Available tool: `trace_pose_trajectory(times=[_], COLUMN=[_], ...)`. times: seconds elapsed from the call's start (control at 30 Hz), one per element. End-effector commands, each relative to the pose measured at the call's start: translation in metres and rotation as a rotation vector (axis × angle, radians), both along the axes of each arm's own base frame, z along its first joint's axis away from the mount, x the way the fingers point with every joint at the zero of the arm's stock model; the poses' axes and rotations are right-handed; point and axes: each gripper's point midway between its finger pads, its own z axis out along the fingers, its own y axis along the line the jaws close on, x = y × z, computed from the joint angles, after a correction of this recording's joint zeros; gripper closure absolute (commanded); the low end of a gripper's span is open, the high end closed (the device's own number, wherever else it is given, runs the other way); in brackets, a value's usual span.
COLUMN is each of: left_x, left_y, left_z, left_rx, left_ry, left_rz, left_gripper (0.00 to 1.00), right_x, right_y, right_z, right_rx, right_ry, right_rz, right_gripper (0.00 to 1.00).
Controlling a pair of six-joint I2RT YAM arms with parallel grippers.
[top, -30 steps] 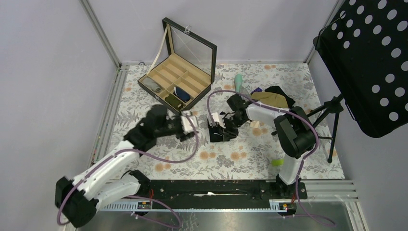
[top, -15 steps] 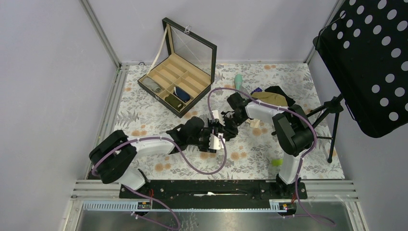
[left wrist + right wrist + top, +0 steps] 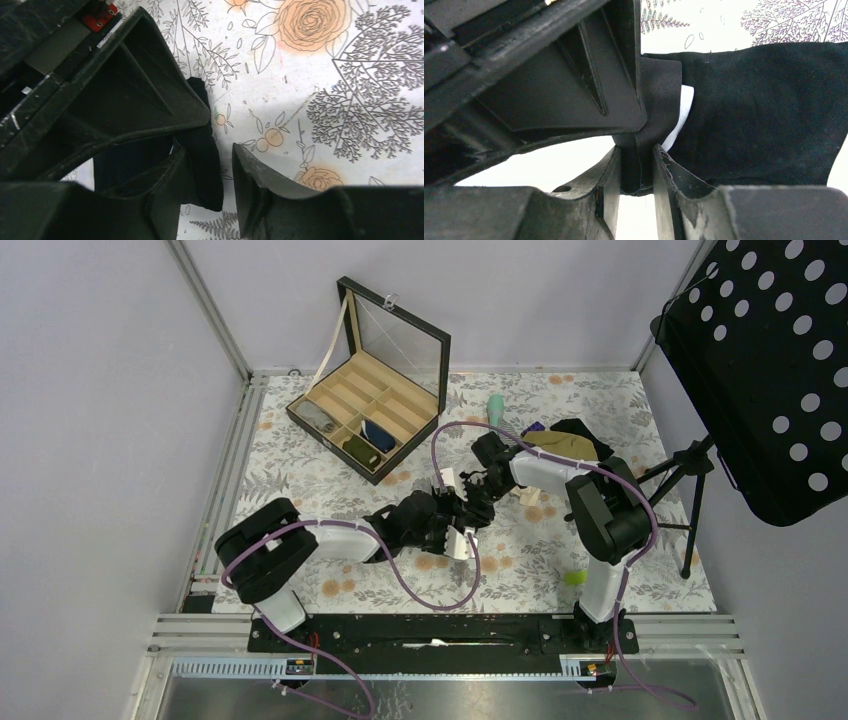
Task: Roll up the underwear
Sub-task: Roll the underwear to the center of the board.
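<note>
The underwear [image 3: 764,110] is a dark navy cloth lying on the floral table cover, and a strip of white waistband [image 3: 681,107] shows at its fold. My right gripper [image 3: 636,156] is shut on a folded edge of it. My left gripper [image 3: 209,162] is open right beside it. A hanging edge of the underwear [image 3: 202,150] lies against its left finger [image 3: 167,185], with a gap to the right finger [image 3: 255,190]. In the top view both grippers meet mid-table, the left gripper [image 3: 453,531] just in front of the right gripper [image 3: 468,498], and they hide most of the cloth.
An open wooden compartment box [image 3: 365,415] stands at the back left. A teal bottle [image 3: 496,408], a tan garment [image 3: 560,446] and a black garment [image 3: 588,430] lie behind the right arm. A yellow-green block [image 3: 575,577] sits front right. A black perforated stand [image 3: 770,370] rises at the right.
The left arm has come down near the table's middle, bringing its gripper down to the underwear, and its jaws have narrowed. The right gripper has held its place and grip.
</note>
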Motion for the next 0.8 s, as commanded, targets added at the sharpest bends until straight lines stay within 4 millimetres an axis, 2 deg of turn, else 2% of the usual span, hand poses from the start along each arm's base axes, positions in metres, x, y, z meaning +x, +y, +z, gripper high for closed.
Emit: trace_pose_trajectory(times=[0.0,0.13,0.2,0.3,0.37,0.47,0.57,0.67,0.77], left_x=[0.012,0.015,0.015,0.011,0.007,-0.001,-0.007,-0.014,-0.019], left_y=[-0.015,-0.015,-0.016,-0.016,-0.014,-0.012,-0.011,-0.014,-0.018], left_z=[0.015,0.011,0.011,0.01,0.009,0.008,0.007,0.008,0.011], left_rx=[-0.052,-0.051,-0.052,-0.047,-0.039,-0.023,-0.008,0.002,0.006], left_ry=[-0.055,-0.056,-0.055,-0.038,-0.017,0.026,0.085,0.161,0.226], left_rz=[0.003,0.021,0.019,0.004,-0.009,-0.033,-0.042,-0.049,-0.05], left_gripper=[0.62,0.69,0.76,0.85,0.89,0.94,0.96,0.98,0.99], right_x=[-0.027,-0.028,-0.03,-0.029,-0.027,-0.012,0.005,0.017,0.025], right_y=[-0.037,-0.036,-0.035,-0.031,-0.026,-0.018,-0.015,-0.016,-0.02], right_z=[-0.039,-0.034,-0.032,-0.024,-0.002,0.043,0.076,0.077,0.056], right_rx=[-0.195,-0.171,-0.165,-0.141,-0.106,-0.011,0.073,0.095,0.048], right_ry=[0.126,0.126,0.134,0.146,0.174,0.208,0.24,0.256,0.252], right_rz=[-0.029,-0.029,-0.033,-0.045,-0.051,-0.103,-0.184,-0.277,-0.381], right_gripper=[0.66,0.65,0.64,0.55,0.48,0.36,0.34,0.34,0.38])
